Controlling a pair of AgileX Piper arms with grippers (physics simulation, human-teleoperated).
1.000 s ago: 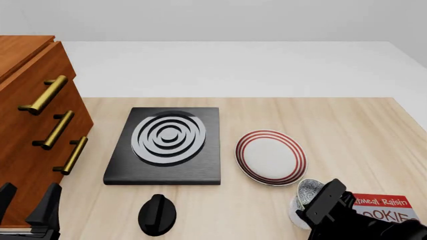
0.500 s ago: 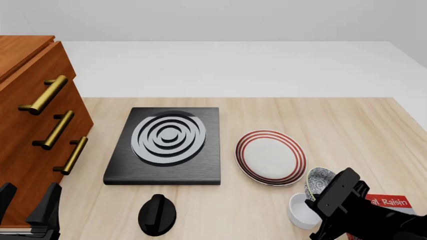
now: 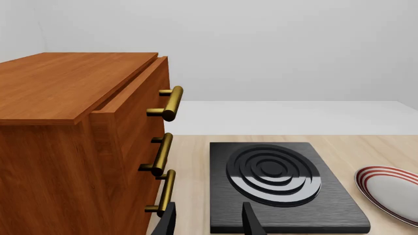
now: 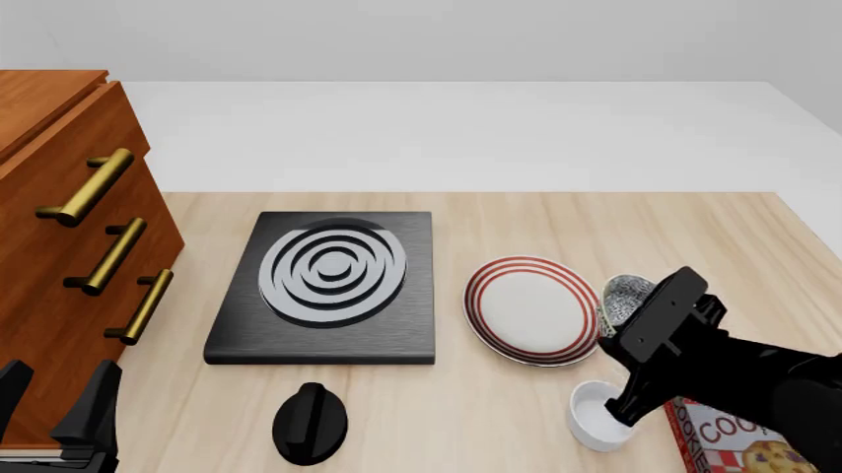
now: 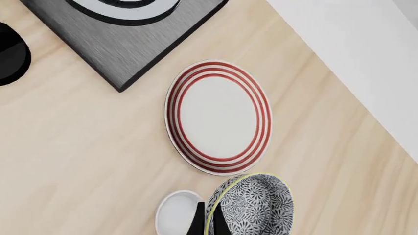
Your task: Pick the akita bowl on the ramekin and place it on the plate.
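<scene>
Speckled black-and-white, the akita bowl (image 4: 626, 296) hangs tilted beside the plate (image 4: 533, 311) in the front view, pinched by the right gripper (image 4: 618, 317); the ramekin (image 4: 598, 415) sits empty. Left wrist view: left gripper (image 3: 207, 221) fingers apart near the stove (image 3: 282, 187). Right wrist view: the plate holds nothing.

The light is bright, even and diffuse, with no clear single source; shadows are faint and soft, a thin dark edge under the stove (image 4: 323, 286) and beneath the plate (image 4: 533, 310); the stove's silver rings carry a dull sheen, darker in the left wrist view; all three views are sharp throughout, with no blur, grain or bending at the edges.
</scene>
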